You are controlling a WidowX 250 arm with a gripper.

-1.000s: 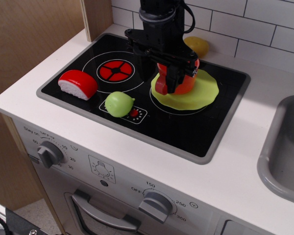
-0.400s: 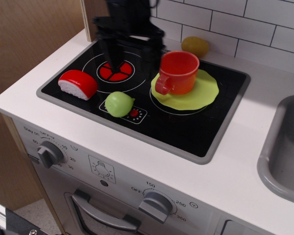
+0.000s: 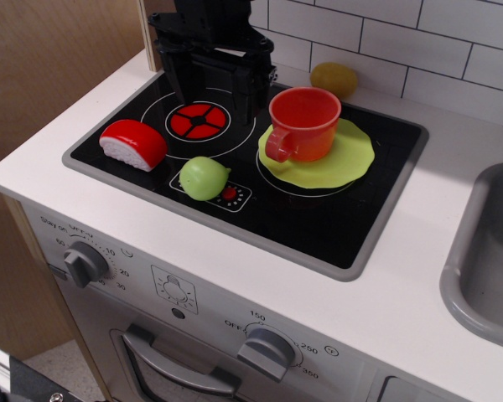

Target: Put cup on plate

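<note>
The red-orange cup [image 3: 305,122] stands upright on the lime-green plate [image 3: 344,159], its loop handle toward the front left. The plate lies on the right burner of the black toy stovetop [image 3: 318,218]. My black gripper [image 3: 213,90] hangs over the back left burner, to the left of the cup and apart from it. Its fingers [image 3: 184,84] are spread and hold nothing.
A red-and-white sushi toy [image 3: 132,143] lies at the stovetop's left edge. A small green fruit [image 3: 204,177] sits at the front middle. A yellow toy [image 3: 334,79] rests by the tiled back wall. A grey sink [image 3: 486,260] is at the right. A wooden panel stands at the left.
My gripper let go of the cup, leaving it on the plate, rose and moved left to the back left burner. The cup has stayed put.
</note>
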